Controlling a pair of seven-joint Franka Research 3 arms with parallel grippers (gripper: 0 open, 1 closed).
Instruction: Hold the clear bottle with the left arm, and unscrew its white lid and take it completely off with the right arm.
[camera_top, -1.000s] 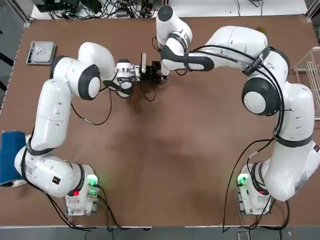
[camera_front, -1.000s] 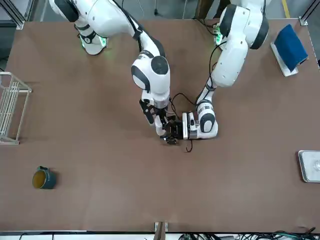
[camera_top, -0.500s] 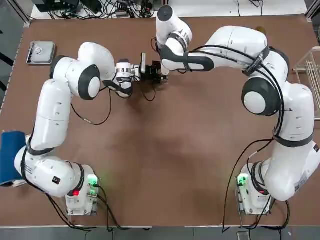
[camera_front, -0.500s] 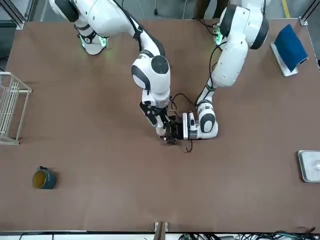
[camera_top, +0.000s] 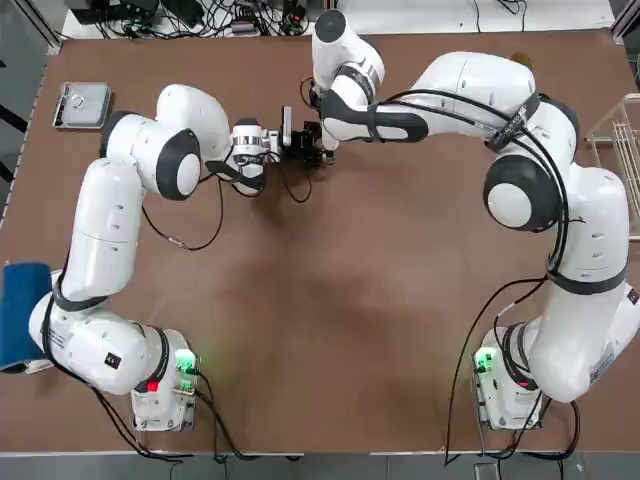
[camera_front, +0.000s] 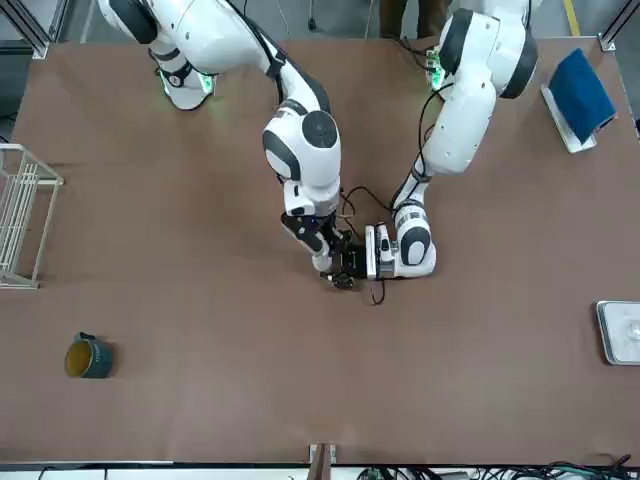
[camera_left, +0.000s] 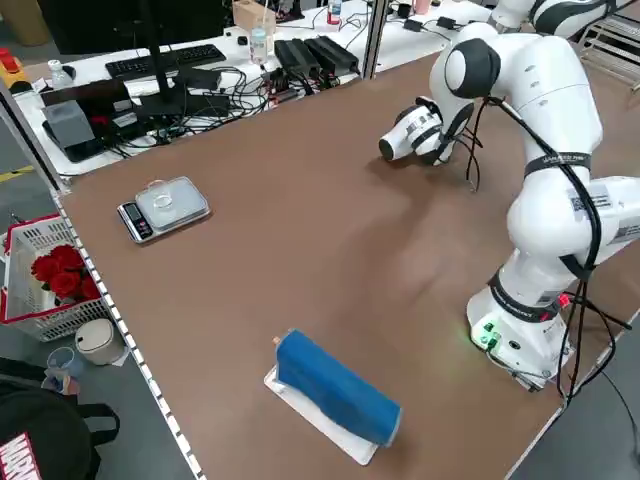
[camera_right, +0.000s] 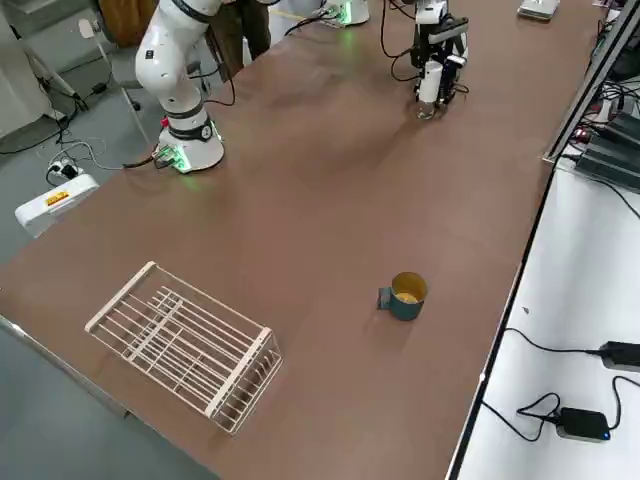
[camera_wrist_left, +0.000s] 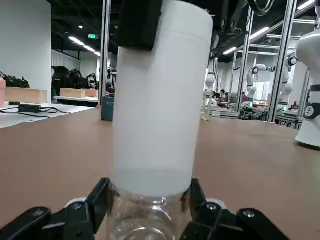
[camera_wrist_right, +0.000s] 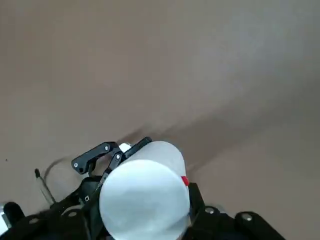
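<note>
Working left to right from the robot's side, I take the white lid (camera_wrist_left: 160, 100) as my landmark. The blue pad (camera_top: 22, 315) lies well off to its left, nearer the arm bases. The silver-lidded box (camera_top: 82, 105) is also well left of it, near the table's far corner. My left arm (camera_top: 105, 225) reaches in from the left, and the left gripper (camera_wrist_left: 147, 195) is clamped on the clear bottle (camera_wrist_left: 145, 222), just beside the lid. The bottle sits between those fingers, its mouth end meeting the lid. The lid itself is in the grasp of my right gripper (camera_wrist_right: 169, 166), closed around its sides. I can't tell how far the thread is turned. The right arm (camera_top: 550, 190) comes in from the lid's right. Well right of the lid and farther across the table stands the teal mug (camera_front: 90, 357); the white wire rack (camera_front: 25, 215) is farther right still.
</note>
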